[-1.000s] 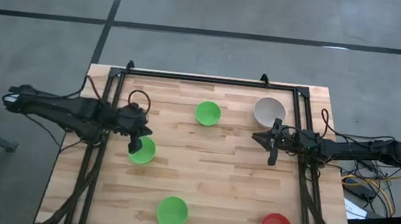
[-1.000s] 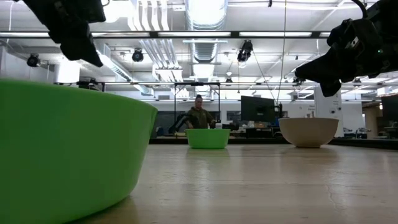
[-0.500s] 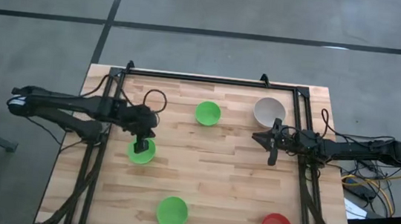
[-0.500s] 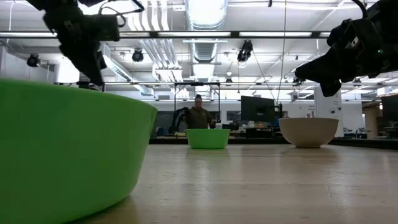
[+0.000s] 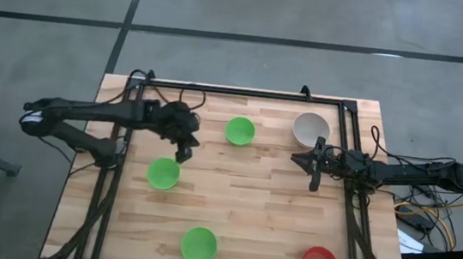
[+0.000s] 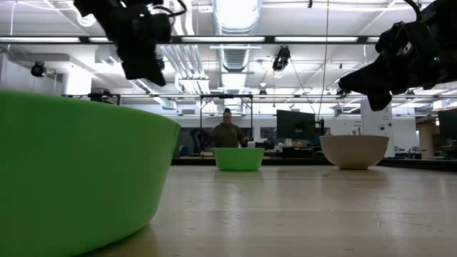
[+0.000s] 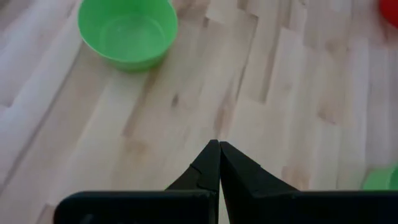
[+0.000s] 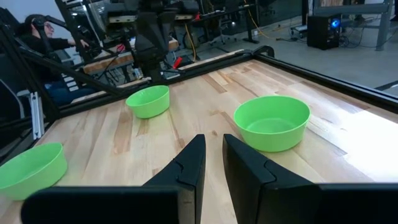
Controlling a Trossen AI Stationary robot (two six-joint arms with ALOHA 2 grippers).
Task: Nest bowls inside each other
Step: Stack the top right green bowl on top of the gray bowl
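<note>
My left gripper [image 5: 185, 146] hangs above the table, fingers pressed together, empty, between two green bowls: one [image 5: 240, 131] just right and farther, one [image 5: 163, 173] nearer. It is the closer arm. The right gripper [image 5: 312, 174], slightly parted, waits beside the white bowl [image 5: 310, 129].

We see even, bright overhead light on the pale wooden tabletop [image 5: 251, 192], with only faint, soft shadows. In the low view, ceiling lamps [image 6: 234, 13] glare white and the nearest green bowl [image 6: 78, 171] looms large and soft, out of focus. The left wrist view looks slightly blurred; a bright patch washes out the tabletop's right side in the right wrist view.
</note>
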